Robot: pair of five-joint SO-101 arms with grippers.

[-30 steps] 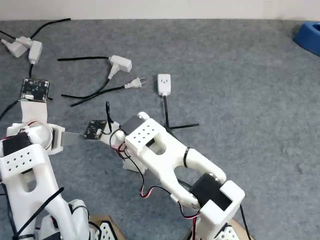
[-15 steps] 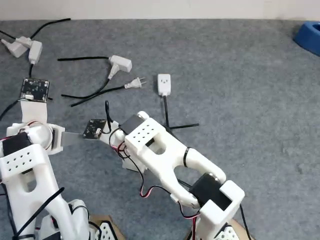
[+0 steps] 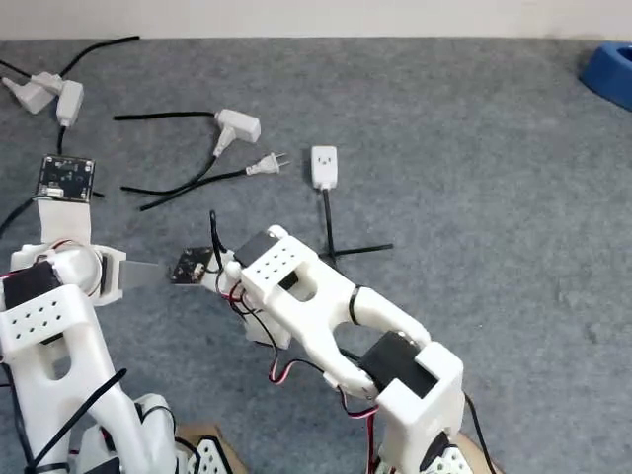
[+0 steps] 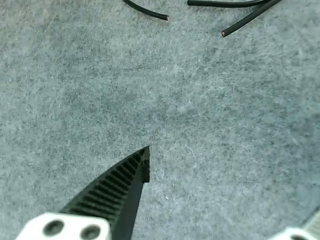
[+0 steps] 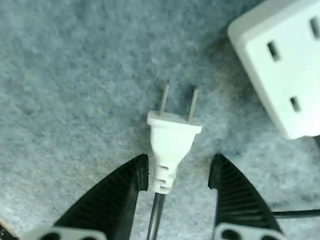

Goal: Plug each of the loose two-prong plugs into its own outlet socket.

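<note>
White plug [image 5: 172, 145]; two prongs [image 5: 163, 98]; cord [image 5: 155, 220] perhaps black

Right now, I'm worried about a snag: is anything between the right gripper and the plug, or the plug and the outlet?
Nothing visible: bare carpet lies between the open right gripper, the plug and the outlet.

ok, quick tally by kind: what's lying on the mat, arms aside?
two-prong plug, prongs showing: 1
outlet socket, slots showing: 1
white cord ends, plug or socket unclear: 3
blue object at the edge: 1
Total: 6
</note>
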